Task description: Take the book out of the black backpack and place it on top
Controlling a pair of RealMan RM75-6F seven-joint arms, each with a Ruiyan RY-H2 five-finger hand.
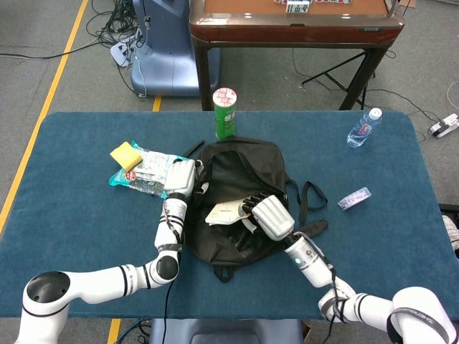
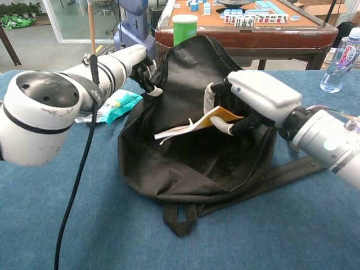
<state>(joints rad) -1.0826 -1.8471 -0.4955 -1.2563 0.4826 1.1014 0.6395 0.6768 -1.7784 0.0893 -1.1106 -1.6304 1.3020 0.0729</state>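
The black backpack point(image 1: 240, 172) point(image 2: 185, 163) lies open at the table's middle. My left hand point(image 1: 181, 178) point(image 2: 145, 66) grips its left rim and holds the flap up. My right hand point(image 1: 267, 213) point(image 2: 253, 101) holds the thin white and orange book point(image 1: 224, 211) point(image 2: 194, 125), lifted above the backpack's opening. The book tilts, its white pages pointing left. Part of the book is hidden behind my right hand's fingers.
A green can point(image 1: 225, 115) point(image 2: 185, 28) stands just behind the backpack. A snack packet point(image 1: 143, 170) point(image 2: 115, 106) and yellow sponge point(image 1: 126, 155) lie left of it. A water bottle point(image 1: 364, 127) point(image 2: 341, 61) and small clear packet point(image 1: 354, 198) sit to the right. Backpack straps point(image 1: 308, 195) trail right.
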